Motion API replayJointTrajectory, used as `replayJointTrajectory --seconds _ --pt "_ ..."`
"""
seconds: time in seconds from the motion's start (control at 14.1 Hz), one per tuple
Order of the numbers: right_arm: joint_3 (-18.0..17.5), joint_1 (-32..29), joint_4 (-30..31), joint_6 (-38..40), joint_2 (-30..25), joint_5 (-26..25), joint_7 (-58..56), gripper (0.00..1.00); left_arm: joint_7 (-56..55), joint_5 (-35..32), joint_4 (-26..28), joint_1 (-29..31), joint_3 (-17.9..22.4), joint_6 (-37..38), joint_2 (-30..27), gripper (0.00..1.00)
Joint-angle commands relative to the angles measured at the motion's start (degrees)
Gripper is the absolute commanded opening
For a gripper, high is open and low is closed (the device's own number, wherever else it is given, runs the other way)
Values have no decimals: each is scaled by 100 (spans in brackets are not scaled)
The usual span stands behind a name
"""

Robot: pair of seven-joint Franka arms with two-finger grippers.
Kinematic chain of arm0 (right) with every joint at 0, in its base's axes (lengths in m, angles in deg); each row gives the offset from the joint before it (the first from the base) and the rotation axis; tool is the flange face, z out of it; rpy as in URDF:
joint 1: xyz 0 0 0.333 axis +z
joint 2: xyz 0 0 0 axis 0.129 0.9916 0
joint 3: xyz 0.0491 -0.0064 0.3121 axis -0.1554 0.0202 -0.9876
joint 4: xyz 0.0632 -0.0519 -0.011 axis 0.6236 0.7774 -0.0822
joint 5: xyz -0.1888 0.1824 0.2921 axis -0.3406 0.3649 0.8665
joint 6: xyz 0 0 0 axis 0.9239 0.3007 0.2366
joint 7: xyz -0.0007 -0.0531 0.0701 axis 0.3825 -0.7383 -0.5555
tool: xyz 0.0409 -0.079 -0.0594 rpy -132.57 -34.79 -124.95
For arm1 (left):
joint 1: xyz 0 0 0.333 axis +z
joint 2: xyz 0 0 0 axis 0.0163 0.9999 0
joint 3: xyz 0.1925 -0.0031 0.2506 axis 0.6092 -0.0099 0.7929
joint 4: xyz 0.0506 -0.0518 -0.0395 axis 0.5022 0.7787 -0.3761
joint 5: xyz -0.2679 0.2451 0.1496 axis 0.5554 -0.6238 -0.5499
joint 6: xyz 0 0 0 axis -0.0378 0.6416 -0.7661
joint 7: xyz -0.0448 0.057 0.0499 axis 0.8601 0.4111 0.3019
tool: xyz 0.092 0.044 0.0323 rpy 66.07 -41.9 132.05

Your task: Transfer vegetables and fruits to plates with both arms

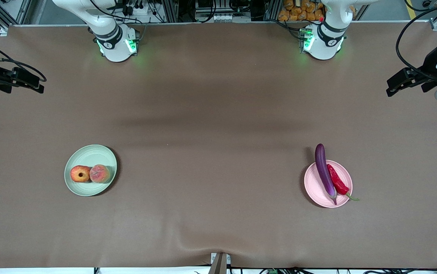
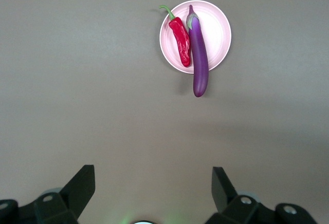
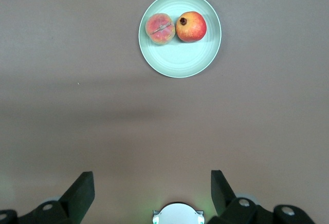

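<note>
The pale green plate (image 1: 91, 154) lies toward the right arm's end of the table. It holds the red-yellow fruit (image 1: 80, 174) and the peach (image 1: 99, 173) side by side. The pale pink plate (image 1: 314, 186) lies toward the left arm's end. It holds the purple eggplant (image 1: 324, 170), whose tip overhangs the rim, and the red chili (image 1: 338, 181). My left gripper (image 2: 153, 183) is open and empty, high over bare table near its base, well away from the pink plate (image 2: 218, 31). My right gripper (image 3: 152, 185) is open and empty, high over its base, well away from the green plate (image 3: 180, 62).
The arm bases (image 1: 117, 45) (image 1: 323, 43) stand at the table edge farthest from the front camera. Black devices with cables stick in over both ends of the table (image 1: 13, 80) (image 1: 408, 82). Brown cloth covers the table between the plates.
</note>
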Motion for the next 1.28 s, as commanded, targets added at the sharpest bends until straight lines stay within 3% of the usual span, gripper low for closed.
replayJointTrajectory --seconds 0.0,0.64,1.21 --pt "25 37 29 37 -78 -69 73 100 91 71 -105 11 -48 60 -104 100" --pt "25 -112 38 256 -95 -60 64 100 100 63 -158 46 -30 148 -113 100" --pt "25 -113 47 -86 -43 -77 73 100 39 19 -413 37 -39 403 -43 100"
